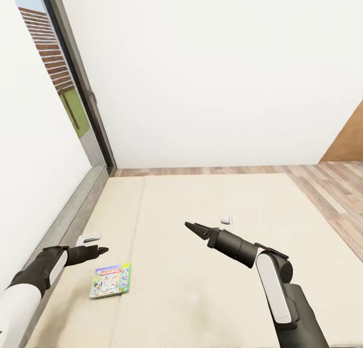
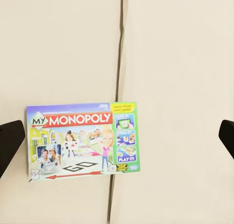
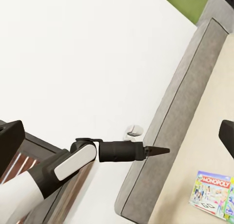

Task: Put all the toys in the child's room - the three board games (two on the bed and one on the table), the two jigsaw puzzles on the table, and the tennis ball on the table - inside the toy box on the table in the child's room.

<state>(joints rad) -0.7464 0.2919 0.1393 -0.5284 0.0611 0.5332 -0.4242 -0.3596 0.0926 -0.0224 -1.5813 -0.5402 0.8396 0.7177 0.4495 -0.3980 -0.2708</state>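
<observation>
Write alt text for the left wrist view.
A My Monopoly board game lies flat on the cream bed, its right end across the seam between the two mattress halves. The left gripper's dark fingertips show at both edges, spread wide.

cream bed (image 1: 212,267), white-green board game (image 1: 110,280)

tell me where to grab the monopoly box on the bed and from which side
The Monopoly box lies flat on the cream bed, across the seam between the mattress halves. Probably best from straight above with the left gripper, jaws spanning its shorter width and closing on the two long edges, since only the thin sides offer grip.
</observation>
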